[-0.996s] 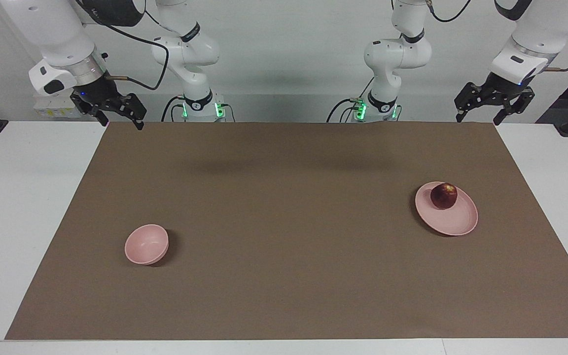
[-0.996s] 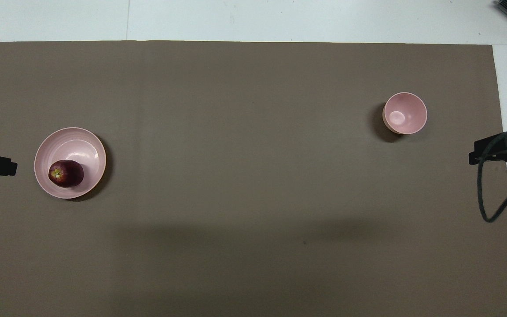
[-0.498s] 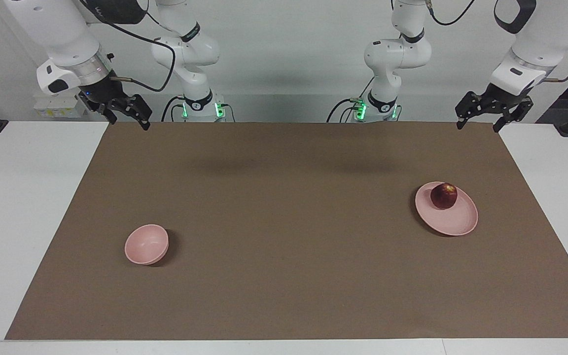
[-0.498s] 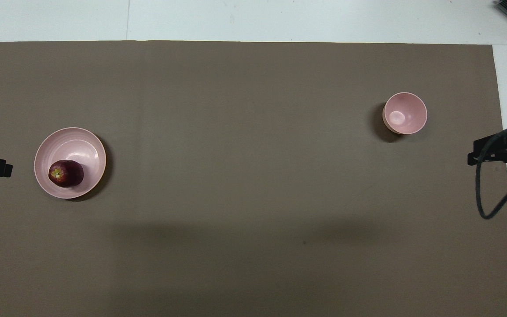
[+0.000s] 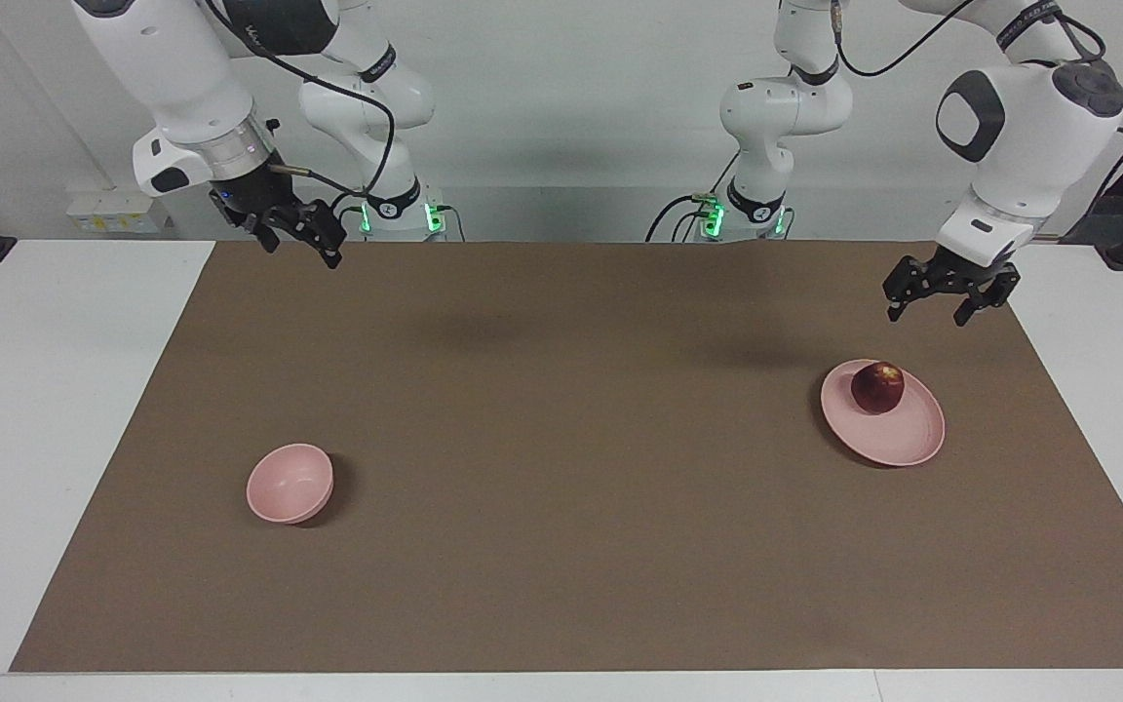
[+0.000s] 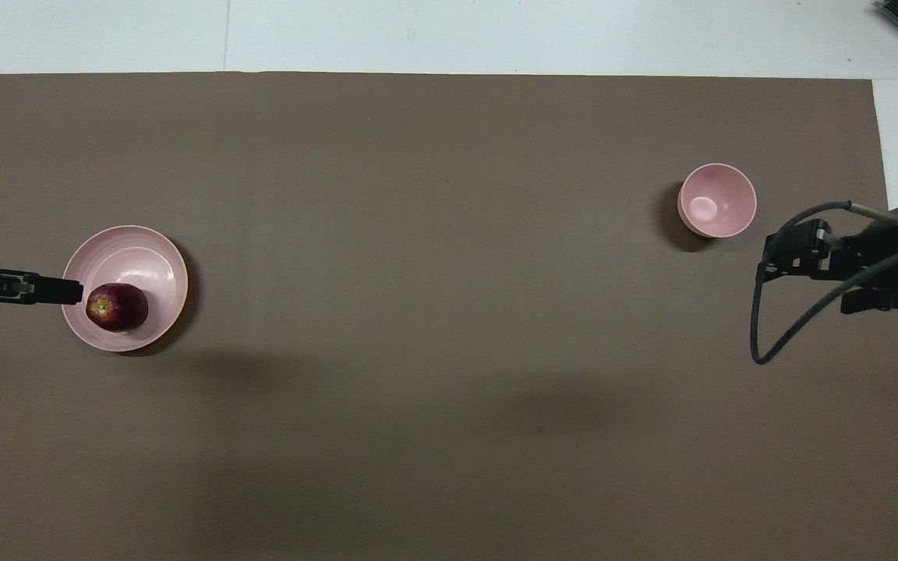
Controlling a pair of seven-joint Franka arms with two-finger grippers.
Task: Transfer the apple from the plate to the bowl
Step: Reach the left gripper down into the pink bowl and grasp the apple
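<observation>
Left fingers (image 5: 947,304) hung open above the mat, just short of the apple (image 5: 877,387) on the plate (image 5: 903,439); right fingers (image 5: 300,234) open, well apart from the bowl (image 5: 290,483).

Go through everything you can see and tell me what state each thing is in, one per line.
apple: resting on the plate, not gripped
plate: flat on the mat, holding the apple
bowl: upright, empty
left gripper: open, raised over the mat near the plate
right gripper: open, raised, holding nothing

The dark red apple (image 5: 877,387) sits on the pale pink plate (image 5: 898,439) just below my raised left pincer (image 5: 947,301); the small pink bowl (image 5: 290,483) stands upright, well apart from it.
</observation>
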